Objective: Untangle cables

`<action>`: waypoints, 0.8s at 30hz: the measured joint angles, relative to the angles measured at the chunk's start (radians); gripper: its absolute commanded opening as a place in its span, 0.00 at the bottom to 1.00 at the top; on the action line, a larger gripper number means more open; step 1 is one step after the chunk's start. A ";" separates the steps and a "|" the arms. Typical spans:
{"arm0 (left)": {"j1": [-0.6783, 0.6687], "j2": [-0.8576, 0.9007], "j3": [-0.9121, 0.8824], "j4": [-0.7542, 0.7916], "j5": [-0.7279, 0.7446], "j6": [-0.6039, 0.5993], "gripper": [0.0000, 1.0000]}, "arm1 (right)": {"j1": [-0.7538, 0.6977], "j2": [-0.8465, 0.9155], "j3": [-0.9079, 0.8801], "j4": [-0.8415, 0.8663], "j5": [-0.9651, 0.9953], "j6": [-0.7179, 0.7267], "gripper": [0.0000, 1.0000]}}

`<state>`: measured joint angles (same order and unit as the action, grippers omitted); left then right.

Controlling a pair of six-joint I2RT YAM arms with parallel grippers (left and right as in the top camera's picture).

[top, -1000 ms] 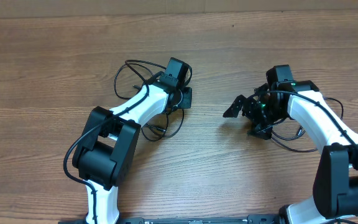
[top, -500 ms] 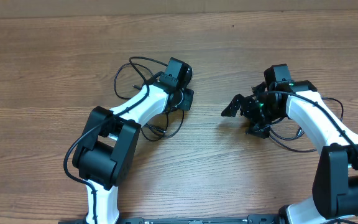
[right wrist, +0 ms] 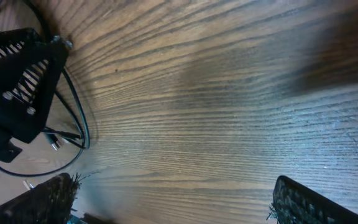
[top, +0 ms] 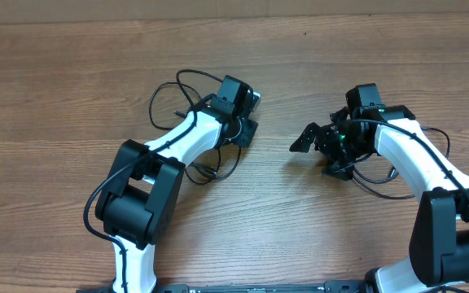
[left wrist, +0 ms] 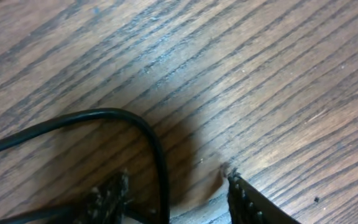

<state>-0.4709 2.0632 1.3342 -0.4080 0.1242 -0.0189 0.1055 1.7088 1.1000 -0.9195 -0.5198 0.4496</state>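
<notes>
Status: early stage, by my read. Cables (left wrist: 104, 114) lie in loose overlapping loops on desk (top: 72, 65), around and under L arm (top: 181, 138). No strand is laid out separately yet, so most work remains.

L end effector (top: 251, 114): part-open. One cable runs through the gap, not clamped.

R end effector (top: 322, 156): fully spread, empty, over bare wood, apart from the bundle.

Obscured: L arm covers part of tangle, so knot count n/a. Thin loop by R arm (top: 414, 155): task cable or arm wiring, can't tell.
</notes>
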 measured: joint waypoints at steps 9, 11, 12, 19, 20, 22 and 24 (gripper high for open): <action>0.001 0.001 0.000 -0.005 0.000 0.052 0.07 | 0.000 0.000 0.000 0.002 0.000 0.018 1.00; 0.001 0.002 0.000 -0.008 0.000 0.052 0.08 | 0.000 0.000 0.000 0.003 0.000 0.018 1.00; 0.001 0.002 0.000 -0.008 0.000 0.051 0.13 | 0.000 0.000 0.000 0.003 0.000 0.018 1.00; 0.001 0.002 0.002 -0.019 0.004 0.043 0.04 | 0.000 0.000 0.000 0.008 0.000 0.019 1.00; 0.001 0.002 0.005 -0.029 0.003 0.040 0.04 | 0.000 0.000 0.000 0.014 0.000 0.019 1.00; 0.001 0.002 0.016 -0.058 0.003 0.037 0.04 | 0.000 0.000 0.000 0.029 0.000 0.021 1.00; 0.001 0.002 0.023 -0.076 0.003 0.036 0.04 | 0.000 0.000 0.000 0.039 0.000 0.025 1.00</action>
<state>-0.4698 2.0651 1.3571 -0.4839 0.1276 0.0174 0.1051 1.7088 1.1000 -0.8803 -0.5194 0.4747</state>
